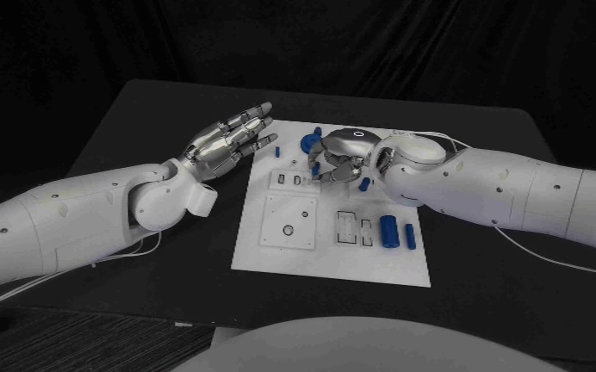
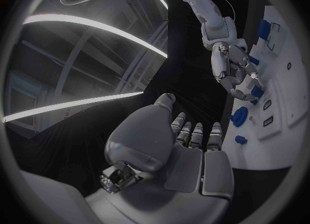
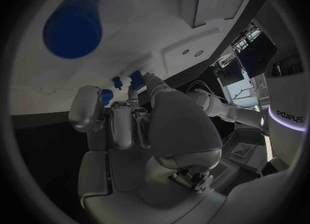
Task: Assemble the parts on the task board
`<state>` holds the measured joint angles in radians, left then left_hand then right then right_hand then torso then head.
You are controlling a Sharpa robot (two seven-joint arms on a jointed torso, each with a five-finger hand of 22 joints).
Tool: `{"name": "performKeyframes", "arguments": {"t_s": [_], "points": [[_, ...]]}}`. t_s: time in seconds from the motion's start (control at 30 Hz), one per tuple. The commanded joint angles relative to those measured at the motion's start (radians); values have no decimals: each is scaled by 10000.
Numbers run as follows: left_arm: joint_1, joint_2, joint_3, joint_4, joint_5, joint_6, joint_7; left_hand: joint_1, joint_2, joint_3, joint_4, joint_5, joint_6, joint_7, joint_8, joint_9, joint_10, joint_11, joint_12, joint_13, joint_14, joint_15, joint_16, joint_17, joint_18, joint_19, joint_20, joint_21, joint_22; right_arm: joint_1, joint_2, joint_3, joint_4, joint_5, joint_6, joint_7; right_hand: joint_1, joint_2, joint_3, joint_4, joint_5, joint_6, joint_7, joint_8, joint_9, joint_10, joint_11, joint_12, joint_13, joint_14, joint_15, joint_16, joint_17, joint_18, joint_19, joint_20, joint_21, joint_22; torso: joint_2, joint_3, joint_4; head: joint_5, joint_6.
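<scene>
Two hands: both are up at the far half of the task board (image 1: pixel 333 251), one to each side of it.
Right hand (image 1: pixel 335 158): it's down on the board's far middle, fingers curled in toward the surface among small blue parts. Whether a part sits between the fingers I cannot tell; the right wrist view has the fingertips (image 3: pixel 137 85) right at a few small blue pieces (image 3: pixel 118 82), touching or just short of them.
Nearest parts to the right hand: a small blue piece (image 1: pixel 314 168) pokes out at the hand's inner side, another (image 1: pixel 364 184) just beside the wrist, and an upright blue peg (image 1: pixel 315 130) stands just beyond the hand at the board's far edge.
Big blue cylinder (image 3: pixel 72 21): looms close over the right hand in the right wrist view, lying on the white plate.
Left hand (image 1: pixel 231 145): released, fingers stretched out and apart, holding nothing, hovering just off the board's left edge over the black tabletop (image 1: pixel 149 114).
Nearest part to the left hand: a small blue piece (image 1: pixel 278 150) on the board, just beyond its fingertips, not touched.
Further out: two blue cylinders (image 1: pixel 388 231) lie side by side on the board's right half, well apart from both hands, beside rectangular slots (image 1: pixel 353 227).
</scene>
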<state>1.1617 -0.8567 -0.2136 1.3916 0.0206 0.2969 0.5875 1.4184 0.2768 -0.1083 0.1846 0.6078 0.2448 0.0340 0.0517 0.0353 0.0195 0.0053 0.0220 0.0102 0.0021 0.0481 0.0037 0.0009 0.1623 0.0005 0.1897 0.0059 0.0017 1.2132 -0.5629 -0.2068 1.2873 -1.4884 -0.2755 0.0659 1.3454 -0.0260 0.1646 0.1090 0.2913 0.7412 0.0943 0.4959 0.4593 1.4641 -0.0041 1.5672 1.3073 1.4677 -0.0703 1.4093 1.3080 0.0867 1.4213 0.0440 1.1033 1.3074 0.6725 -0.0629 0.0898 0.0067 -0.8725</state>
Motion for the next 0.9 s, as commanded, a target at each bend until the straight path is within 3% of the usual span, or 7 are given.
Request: {"name": "performKeyframes", "arguments": {"t_s": [0.03,0.27,0.43,0.9], "points": [[-13,23,9,9,6,138,107,11,6,49,27,54,12,28,50,12,-13,-1,47,10,-21,66,-37,-9,180,-5,54,-59,-17,-48,25,-6,-27,-13,196,-87,13,-109,50,-4,-39,-73,13,-72,-48,1067,71,36,2635,589,74,-40,803,47,-74,19,-75,1384,10,1,2,-7,-2],[-14,29,9,-2,6,139,102,9,6,60,19,56,15,32,53,12,-16,0,46,9,-21,62,-37,-9,180,-5,52,-59,-17,-55,54,-6,-56,-131,328,-146,5,-122,59,-4,-46,-131,33,-199,-127,1067,79,36,2635,584,83,-46,791,53,-83,30,-117,1378,12,3,-2,-27,-2],[-14,43,9,-12,6,146,101,9,6,60,19,56,15,32,53,12,-16,0,46,9,-21,62,-37,-9,180,-5,52,-59,-17,-59,52,-6,-67,-202,396,-183,-37,-160,59,9,-101,-245,60,-451,-296,1067,90,36,2635,568,94,-74,750,65,-101,44,-199,1366,7,5,-6,-17,-2],[-19,77,9,-41,6,170,85,9,6,60,19,56,15,32,53,12,-16,0,46,9,-21,62,-37,-9,180,-5,52,-59,-17,-67,45,-6,-58,-238,396,-208,-30,-192,57,-8,-143,-274,62,-533,-356,1067,91,36,2635,564,96,-79,739,65,-100,48,-209,1367,1,19,-9,-29,-2]]}}
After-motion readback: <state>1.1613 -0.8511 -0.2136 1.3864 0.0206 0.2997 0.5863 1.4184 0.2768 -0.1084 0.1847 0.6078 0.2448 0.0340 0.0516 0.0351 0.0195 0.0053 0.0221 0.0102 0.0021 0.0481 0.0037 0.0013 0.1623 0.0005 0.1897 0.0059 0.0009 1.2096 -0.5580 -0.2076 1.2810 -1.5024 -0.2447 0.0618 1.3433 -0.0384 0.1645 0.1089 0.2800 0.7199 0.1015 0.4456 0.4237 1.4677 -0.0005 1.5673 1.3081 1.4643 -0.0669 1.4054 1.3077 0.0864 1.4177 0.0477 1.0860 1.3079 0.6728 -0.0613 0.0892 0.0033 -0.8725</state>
